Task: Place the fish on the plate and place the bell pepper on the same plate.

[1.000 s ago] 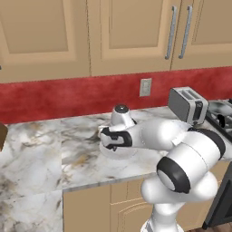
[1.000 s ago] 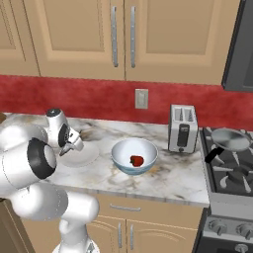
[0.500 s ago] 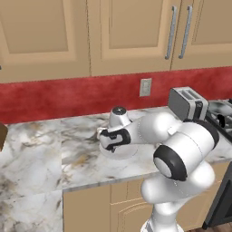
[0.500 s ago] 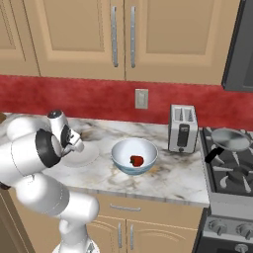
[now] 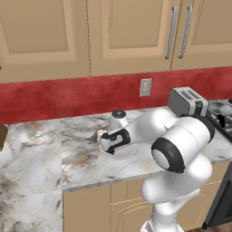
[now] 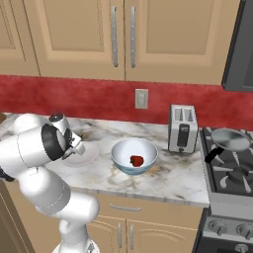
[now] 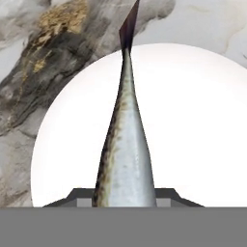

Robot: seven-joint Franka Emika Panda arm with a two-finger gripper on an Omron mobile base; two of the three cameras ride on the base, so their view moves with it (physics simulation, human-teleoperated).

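Over the plate hangs the fish, clamped between my fingers with its tail reaching past the far rim above the worktop. I hold it narrow, by the thick end. How high it hangs I can't quite tell from here. If I let go too high, it could bounce or slide off the shallow rim, since its tail already overhangs. It might also tip out tail-first if released off-centre. The pepper sits in the bowl just beside the plate. Reaching there later, my arm could brush the plate and shift the fish.
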